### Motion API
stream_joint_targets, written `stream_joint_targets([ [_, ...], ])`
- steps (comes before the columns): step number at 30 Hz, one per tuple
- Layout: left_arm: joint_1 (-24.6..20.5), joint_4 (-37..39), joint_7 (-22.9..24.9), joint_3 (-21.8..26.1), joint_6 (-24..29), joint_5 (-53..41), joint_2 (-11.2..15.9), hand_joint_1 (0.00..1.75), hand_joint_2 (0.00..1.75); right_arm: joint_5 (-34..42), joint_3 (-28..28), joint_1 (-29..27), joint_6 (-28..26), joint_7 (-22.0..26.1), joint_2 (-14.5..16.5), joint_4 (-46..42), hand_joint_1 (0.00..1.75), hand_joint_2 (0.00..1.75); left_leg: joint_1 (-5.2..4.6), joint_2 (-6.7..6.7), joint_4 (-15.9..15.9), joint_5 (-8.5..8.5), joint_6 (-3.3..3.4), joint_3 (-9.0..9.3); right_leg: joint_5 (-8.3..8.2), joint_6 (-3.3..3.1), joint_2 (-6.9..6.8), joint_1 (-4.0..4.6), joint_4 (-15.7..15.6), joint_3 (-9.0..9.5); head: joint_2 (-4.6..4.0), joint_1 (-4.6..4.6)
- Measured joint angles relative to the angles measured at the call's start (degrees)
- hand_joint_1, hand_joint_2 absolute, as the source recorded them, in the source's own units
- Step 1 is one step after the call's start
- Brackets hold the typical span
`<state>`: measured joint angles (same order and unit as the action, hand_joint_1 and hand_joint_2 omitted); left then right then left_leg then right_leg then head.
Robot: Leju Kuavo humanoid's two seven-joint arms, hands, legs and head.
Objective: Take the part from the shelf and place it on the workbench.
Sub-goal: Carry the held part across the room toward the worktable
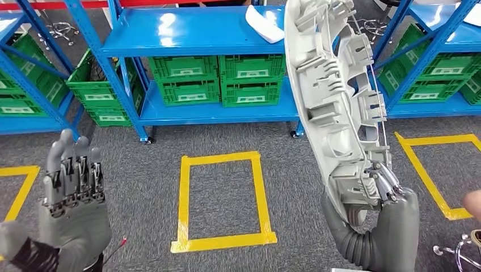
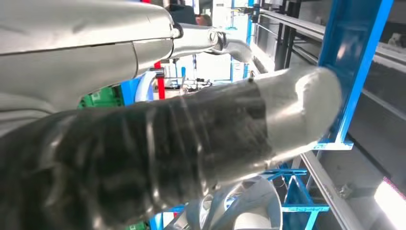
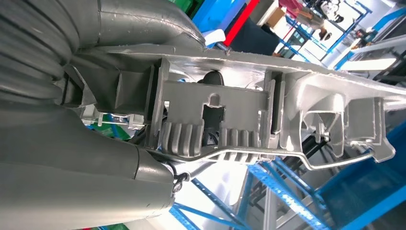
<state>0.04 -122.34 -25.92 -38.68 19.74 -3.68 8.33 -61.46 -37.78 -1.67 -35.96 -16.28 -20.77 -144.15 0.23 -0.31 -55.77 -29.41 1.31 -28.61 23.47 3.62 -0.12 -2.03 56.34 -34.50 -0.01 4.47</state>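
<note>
A long grey ribbed plastic part (image 1: pixel 334 102) stands nearly upright at the right of the head view, its ribbed inner side facing me. My right hand (image 1: pixel 385 195) grips its lower end, fingers wrapped over the edge. The right wrist view shows the same part (image 3: pixel 268 120) close up, held against the hand (image 3: pixel 91 158). My left hand (image 1: pixel 74 181) is raised at the lower left, fingers straight and apart, holding nothing. Its taped thumb (image 2: pixel 191 143) crosses the left wrist view. Another white part (image 1: pixel 264 24) lies on the blue shelf (image 1: pixel 193 31) ahead.
Blue racks hold green crates (image 1: pixel 218 79) on the lower levels. Yellow tape rectangles (image 1: pixel 224 198) mark the grey carpet. A person's hand (image 1: pixel 472 203) shows at the right edge, with a chair base (image 1: pixel 462 252) below it.
</note>
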Motion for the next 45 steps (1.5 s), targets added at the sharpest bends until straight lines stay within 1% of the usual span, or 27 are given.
stream_joint_targets([
  [2,0.0,0.0,0.0,0.0,0.0,0.0,0.0,0.00,0.00,0.0,0.0,0.0,0.0,0.0,0.0,0.0,1.75,1.75,0.03,0.12,0.2,0.84,1.18,-0.40,1.48,0.39,-0.01,-0.01,1.4,-0.97,0.01,-0.47],
  [3,0.0,0.0,0.0,0.0,0.0,0.0,0.0,0.00,0.00,0.0,0.0,0.0,0.0,0.0,0.0,0.0,1.75,1.75,0.00,0.18,0.3,1.31,1.71,-0.75,3.43,0.39,-0.02,0.06,3.7,-1.92,0.00,-0.86],
  [5,0.0,0.0,0.0,0.0,0.0,0.0,0.0,0.00,0.00,0.1,0.0,0.0,0.0,0.0,0.0,0.0,1.75,1.75,-0.43,0.20,0.2,2.16,2.37,-1.93,8.33,0.21,-0.02,0.39,11.2,-4.35,0.00,-1.74],
  [7,0.0,0.0,0.0,0.0,0.0,0.0,0.0,0.00,0.00,0.1,0.0,0.0,0.0,0.0,0.0,0.0,1.75,1.75,-1.06,0.21,-0.1,2.97,2.77,-3.34,10.91,-0.17,-0.01,0.77,17.1,-5.53,0.00,-2.40],
  [8,0.0,0.1,0.0,0.0,0.0,0.0,0.0,0.00,0.00,0.2,0.0,-0.1,0.0,0.0,0.0,0.0,1.75,1.75,-1.40,0.20,-0.3,3.33,2.91,-4.01,10.61,-0.53,-0.01,1.03,17.1,-4.76,0.00,-2.57],
  [9,0.0,0.1,0.0,0.0,0.0,0.0,0.0,0.00,0.00,0.2,0.0,-0.1,0.0,0.0,0.0,0.0,1.75,1.75,-1.73,0.18,-0.5,3.66,3.03,-4.65,9.50,-1.04,0.00,1.37,15.0,-2.94,0.00,-2.74],
  [12,0.0,0.1,-0.1,0.0,0.0,0.0,0.0,0.00,0.00,0.2,0.1,0.0,0.0,0.0,0.0,0.0,1.75,1.75,-2.37,0.19,-1.0,4.51,3.07,-6.05,6.78,-3.10,-0.10,2.47,3.4,4.56,-0.01,-2.85],
  [13,0.0,0.1,-0.1,0.0,0.0,-0.1,0.0,0.00,0.00,0.2,0.2,0.0,0.1,0.0,0.0,0.0,1.75,1.75,-2.35,0.27,-1.1,4.80,2.92,-6.32,6.63,-3.50,-0.16,2.74,1.2,5.83,-0.01,-2.78],
  [15,0.0,0.1,-0.1,0.0,0.0,-0.1,0.0,0.00,0.00,0.2,0.3,0.0,0.1,0.0,0.0,0.0,1.75,1.75,-2.18,0.46,-1.2,5.44,2.43,-6.63,6.20,-3.64,-0.23,3.05,0.0,6.03,0.00,-2.78],
  [17,0.0,0.1,-0.1,0.0,0.1,-0.1,0.0,0.00,0.00,0.2,0.3,0.0,0.1,0.0,0.0,0.0,1.75,1.75,-2.07,0.38,-1.7,5.09,1.68,-7.09,5.44,-3.86,-0.35,2.73,-0.7,5.84,0.01,-3.04],
  [19,0.0,0.1,-0.2,0.0,0.1,-0.1,0.0,0.00,0.00,0.2,0.3,0.1,0.1,0.0,0.0,0.0,1.75,1.75,-1.64,0.21,-5.3,1.57,0.48,-8.59,4.44,-4.10,-0.48,2.16,-1.3,5.65,0.00,-2.68],
  [21,0.1,0.1,-0.1,0.0,0.1,-0.1,0.0,0.00,0.00,0.2,0.3,0.1,0.1,0.0,0.1,0.0,1.75,1.75,-0.76,0.18,-12.2,-3.22,-0.75,-10.84,3.53,-4.11,-0.47,1.89,-1.2,4.61,0.00,-2.05],
  [22,0.1,0.2,-0.1,0.0,0.1,-0.1,0.0,0.00,0.00,0.3,0.3,0.1,0.1,0.0,0.1,0.0,1.75,1.75,-0.33,0.19,-15.1,-4.50,-1.18,-11.52,3.08,-3.92,-0.46,1.70,-1.1,3.96,0.00,-1.77],
  [23,0.1,0.2,-0.2,0.0,0.1,-0.1,0.0,0.00,0.00,0.3,0.3,0.1,0.1,-0.1,0.1,0.0,1.75,1.75,0.01,0.20,-16.4,-4.60,-1.49,-11.36,2.72,-3.69,-0.45,1.48,-0.9,3.34,0.00,-1.60],
  [24,0.1,0.2,-0.2,0.0,0.1,-0.1,0.0,0.00,0.00,0.3,0.3,0.0,0.1,-0.1,0.1,0.0,1.75,1.75,0.28,0.21,-15.5,-3.74,-1.73,-10.19,2.42,-3.43,-0.45,1.23,-0.8,2.76,0.00,-1.43],
  [26,0.1,0.2,-0.2,0.0,0.2,-0.1,0.0,0.00,0.00,0.3,0.3,0.0,0.1,-0.1,0.1,0.0,1.75,1.75,0.72,0.23,-8.7,-1.06,-2.02,-5.25,1.99,-2.88,-0.44,0.79,-0.3,1.88,0.00,-1.04],
  [28,0.1,0.2,-0.2,0.0,0.2,-0.1,0.0,0.00,0.00,0.4,0.3,0.0,0.1,-0.1,0.1,0.0,1.75,1.75,0.72,0.12,-2.2,-0.01,-1.80,-0.71,1.56,-2.19,-0.40,0.63,0.1,1.25,-0.01,-0.63],
  [29,0.1,0.1,-0.2,0.0,0.2,-0.1,0.0,0.00,0.00,0.4,0.3,0.0,0.1,-0.1,0.1,0.0,1.75,1.75,0.61,0.04,-0.8,-0.08,-1.50,0.02,1.28,-1.77,-0.38,0.62,0.2,1.07,-0.01,-0.54],
  [33,0.0,0.1,-0.2,0.0,0.2,-0.3,0.0,0.00,0.00,0.4,0.4,-0.1,0.1,-0.1,0.1,0.0,1.75,1.75,0.42,0.08,-0.2,0.91,0.41,-0.80,0.70,-0.14,-0.25,0.39,0.4,0.23,-0.01,-0.76],
  [35,0.0,0.1,-0.2,0.0,0.2,-0.4,0.0,0.00,0.00,0.5,0.4,-0.1,0.1,0.0,0.1,0.0,1.75,1.75,0.53,0.20,0.2,1.88,1.43,-1.43,4.06,0.11,-0.20,0.36,4.1,-1.48,-0.01,-1.42],
  [37,0.0,0.1,-0.3,0.0,0.2,-0.4,0.0,0.00,0.00,0.5,0.4,-0.1,0.1,0.0,0.1,0.0,1.75,1.75,0.27,0.20,0.1,2.81,1.88,-2.64,9.23,0.07,-0.18,0.51,11.9,-3.91,0.00,-2.36],
  [38,0.1,0.1,-0.2,0.0,0.2,-0.4,0.0,0.00,0.00,0.5,0.4,-0.1,0.1,0.0,0.1,0.0,1.75,1.75,0.09,0.20,0.0,3.28,1.96,-3.35,10.82,0.01,-0.18,0.58,15.3,-4.68,0.01,-2.74],
  [39,0.1,0.2,-0.3,0.0,0.2,-0.4,0.0,0.00,0.00,0.5,0.4,-0.1,0.1,0.0,0.1,0.0,1.75,1.75,-0.09,0.20,-0.1,3.71,1.99,-4.02,11.30,-0.11,-0.18,0.65,17.1,-4.75,0.01,-3.03],
  [40,0.1,0.2,-0.3,0.0,0.2,-0.4,0.0,0.00,0.00,0.5,0.4,-0.2,0.1,0.0,0.1,0.0,1.75,1.75,-0.28,0.20,-0.2,4.13,2.00,-4.70,10.57,-0.37,-0.18,0.78,16.5,-3.66,0.00,-3.25],
  [42,0.1,0.2,-0.3,0.0,0.2,-0.4,0.0,0.00,0.00,0.5,0.4,-0.1,0.1,0.0,0.1,0.0,1.75,1.75,-0.56,0.16,-0.6,4.85,1.92,-5.85,7.71,-1.16,-0.18,1.18,9.6,1.18,0.00,-3.60],
  [43,0.1,0.1,-0.3,0.0,0.2,-0.4,0.0,0.00,0.00,0.5,0.4,-0.1,0.1,0.0,0.1,0.0,1.75,1.75,-0.73,0.15,-0.8,5.18,1.77,-6.40,6.96,-1.58,-0.19,1.40,5.2,4.15,0.00,-3.73],
  [45,0.1,0.1,-0.3,0.0,0.2,-0.5,0.0,0.00,0.00,0.5,0.4,-0.1,0.1,0.0,0.1,0.0,1.75,1.75,-0.84,0.19,-1.0,5.84,1.29,-7.11,6.75,-2.07,-0.15,1.80,0.4,7.07,0.00,-3.82],
])
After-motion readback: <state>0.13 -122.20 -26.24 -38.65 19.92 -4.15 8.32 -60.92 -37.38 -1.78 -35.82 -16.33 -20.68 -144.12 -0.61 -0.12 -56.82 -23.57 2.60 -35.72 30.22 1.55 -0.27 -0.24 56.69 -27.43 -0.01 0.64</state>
